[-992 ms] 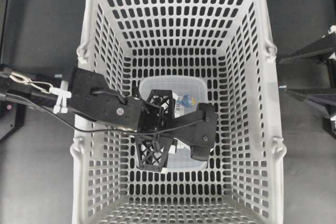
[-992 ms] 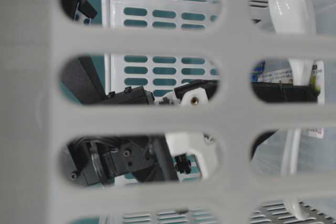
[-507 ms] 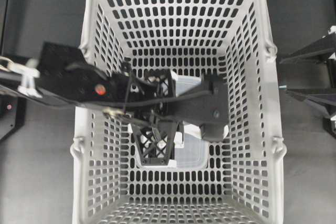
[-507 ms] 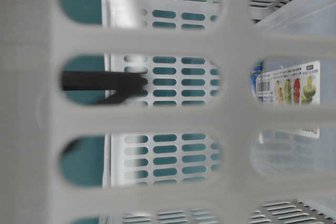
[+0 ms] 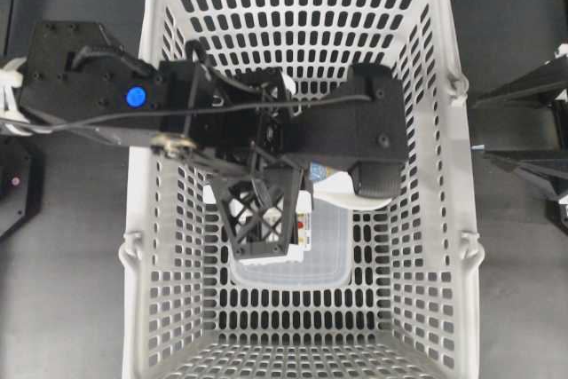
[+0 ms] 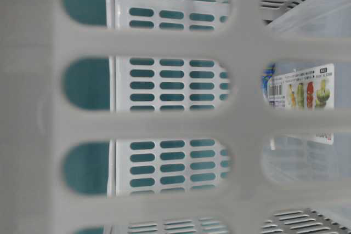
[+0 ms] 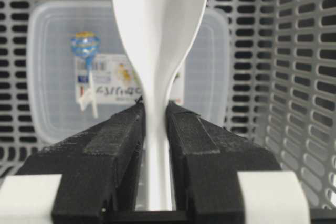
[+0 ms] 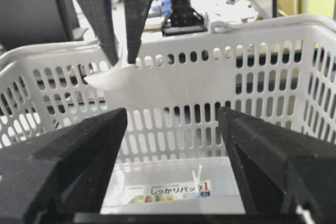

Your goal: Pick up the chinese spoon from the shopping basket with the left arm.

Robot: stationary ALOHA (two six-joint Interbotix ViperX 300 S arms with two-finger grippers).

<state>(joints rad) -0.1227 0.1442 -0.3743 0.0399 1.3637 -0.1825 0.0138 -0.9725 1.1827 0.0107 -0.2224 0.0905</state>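
Chinese spoon (image 7: 157, 40), pinched by its handle in the left claw (image 7: 156, 124), now hanging above the shopping basket (image 5: 426, 219) and container (image 7: 52, 77) after rising clear; pickup seemingly accomplished; right claw (image 8: 173, 145) idling spread.

**Dark tabletop under the basket**

A matte dark grey tabletop (image 5: 62, 290) carries one large light grey slotted plastic shopping basket (image 5: 448, 246), standing upright at its centre. The basket's floor rests directly on the surface.

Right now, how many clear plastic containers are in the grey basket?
1. The clear rectangular labelled plastic container lies flat on the floor of the light grey slotted basket, partly beneath the left tool; the arm may hide others.
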